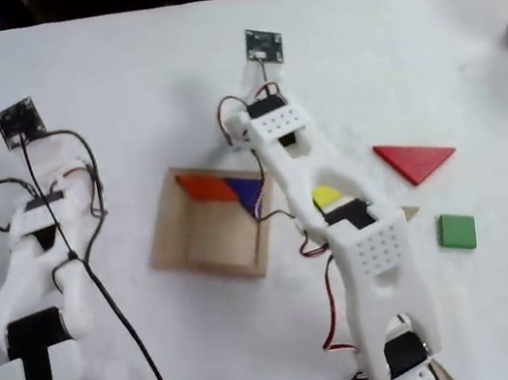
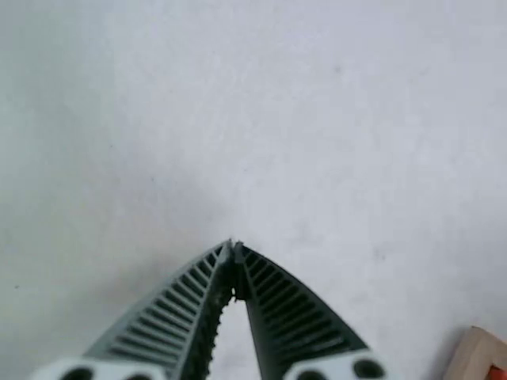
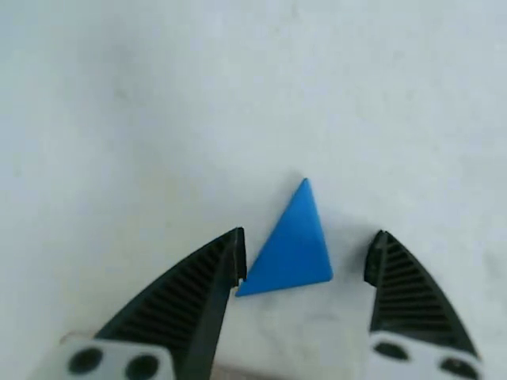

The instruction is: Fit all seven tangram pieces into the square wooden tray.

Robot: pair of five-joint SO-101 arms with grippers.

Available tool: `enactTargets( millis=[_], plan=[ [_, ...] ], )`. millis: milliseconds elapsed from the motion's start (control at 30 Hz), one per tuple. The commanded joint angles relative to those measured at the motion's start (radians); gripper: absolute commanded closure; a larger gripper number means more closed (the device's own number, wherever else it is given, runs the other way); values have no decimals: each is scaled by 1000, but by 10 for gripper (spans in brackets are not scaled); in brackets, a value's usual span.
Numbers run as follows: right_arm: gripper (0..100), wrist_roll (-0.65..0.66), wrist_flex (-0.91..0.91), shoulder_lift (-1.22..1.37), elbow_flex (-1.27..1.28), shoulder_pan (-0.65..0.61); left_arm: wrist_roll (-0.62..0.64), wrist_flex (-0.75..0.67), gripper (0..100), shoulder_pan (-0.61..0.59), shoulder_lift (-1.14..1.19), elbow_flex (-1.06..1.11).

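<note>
on my left, the left arm (image 1: 35, 288) sits folded back over the white table (image 1: 119, 96), well apart from the pieces. through its wrist camera the left gripper (image 2: 234, 252) has its fingertips pressed together with nothing between them, and a corner of the wooden tray (image 2: 475, 356) shows just beside it.

in the high view the tray (image 1: 214, 241) lies between the two arms. an orange piece (image 1: 206, 187) and a dark blue piece (image 1: 246, 189) lie side by side in its far corner.

the right arm (image 1: 335, 205) stretches past the tray's right edge. my right wrist camera shows the right gripper (image 3: 309, 237) spread wide around a light blue triangle (image 3: 289, 253) lying flat on the table. one fingertip is right at the triangle's corner and the other stands apart.

a yellow piece (image 1: 326, 195) peeks out beside the arm. further right lie a red triangle (image 1: 416, 159) and a green square (image 1: 457, 231), apart from each other.
</note>
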Motion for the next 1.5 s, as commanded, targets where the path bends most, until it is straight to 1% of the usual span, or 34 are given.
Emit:
enactTargets(
  millis=[0, 233, 300, 400, 467, 567, 700, 833, 900, 967, 1033, 1200, 1333, 1467],
  plan=[
    [752, 0, 19, 42, -63, 10, 3, 2, 977, 16, -4, -48],
    [756, 95, 254, 199, -328, 47, 3, 3, 977, 16, -4, -48],
    [797, 98, 335, 239, -408, 59, 3, 3, 977, 16, -4, -48],
    [902, 109, 456, 289, -529, 84, 3, 3, 977, 16, -4, -48],
    [937, 186, 507, 317, -598, 101, 3, 3, 977, 15, -4, -48],
    [939, 304, 552, 367, -678, 107, 3, 3, 977, 13, -4, -48],
    [942, 331, 639, 403, -767, 108, 3, 3, 977, 7, -4, -48],
    [941, 333, 774, 407, -842, 131, 3, 3, 977, 7, -4, -48],
    [939, 387, 826, 414, -875, 150, 3, 3, 977, 7, -4, -48],
    [938, 457, 872, 420, -896, 163, 3, 3, 977, 7, -4, -48],
    [935, 480, 906, 418, -901, 177, 3, 3, 977, 7, -4, -49],
    [834, 526, 909, 403, -891, 189, 3, 3, 977, 10, -4, -51],
    [821, 506, 912, 320, -783, 171, 3, 3, 977, 8, -4, -51],
    [821, 411, 906, 220, -632, 173, 3, 3, 977, 8, -4, -51]
  ],
)
